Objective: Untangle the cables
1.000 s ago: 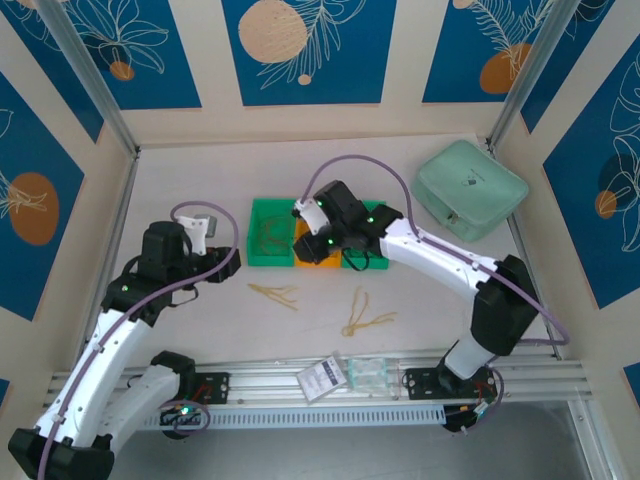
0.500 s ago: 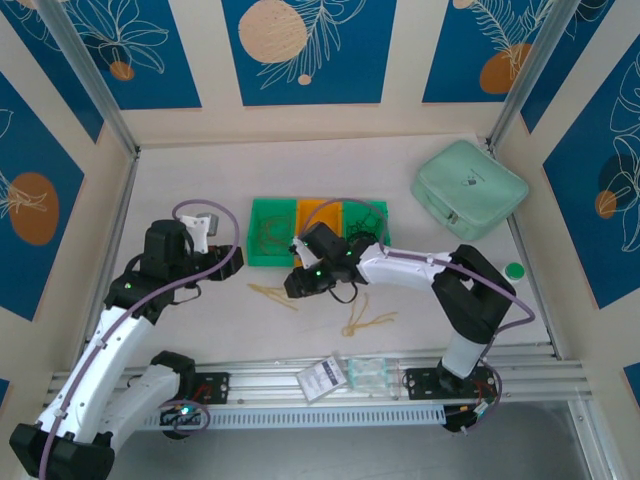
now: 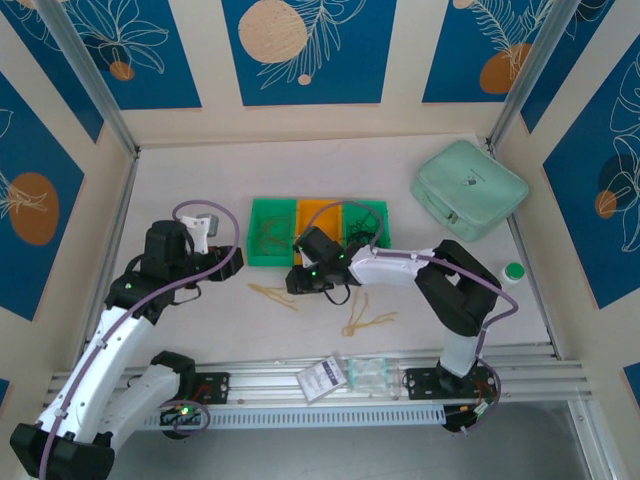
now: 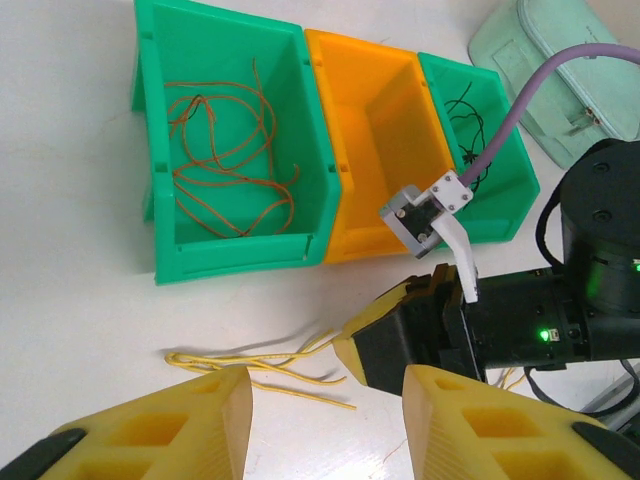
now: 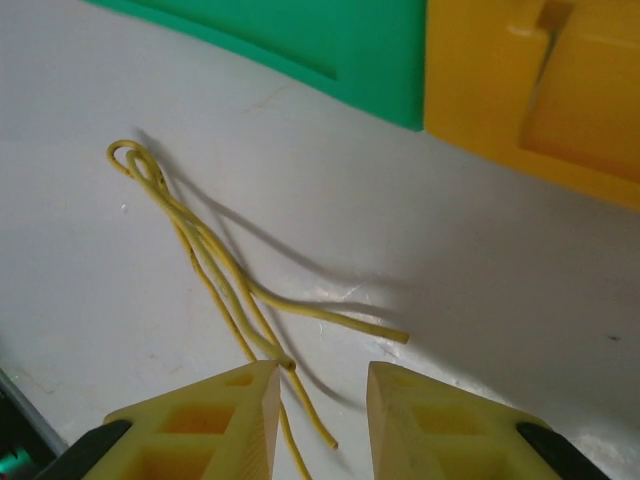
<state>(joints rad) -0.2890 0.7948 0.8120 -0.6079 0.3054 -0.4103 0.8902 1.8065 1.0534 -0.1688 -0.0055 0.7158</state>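
**Sam:** What is the robot doing?

**Mia:** The right gripper (image 5: 322, 425) hangs low over the tabletop (image 5: 480, 300). Its fingers are apart and hold nothing. A little bunch of yellow cables (image 5: 218, 272) lies just in front of it, with one end right by its left finger.

**Sam:** So which step is this?

**Mia:** I think it is about to pick up a yellow one. It needs to dip down, get one strand between its fingers and squeeze. The strands are thin, so they may slip.

**Sam:** And the other arm?

**Mia:** The left gripper (image 4: 330, 420) waits on the other side of that bunch, with its fingers apart and nothing in them.

**Sam:** Where are the other cables?

**Mia:** Past the right gripper, red-brown cables (image 4: 225, 150) lie in one green bin (image 4: 150, 150) and dark cables (image 4: 470, 115) in another green bin (image 4: 500, 215). More yellow strands (image 3: 365, 318) lie behind it.

**Sam:** Any words to read?

**Mia:** The white card (image 3: 322, 378) has print, but it is too small to read.
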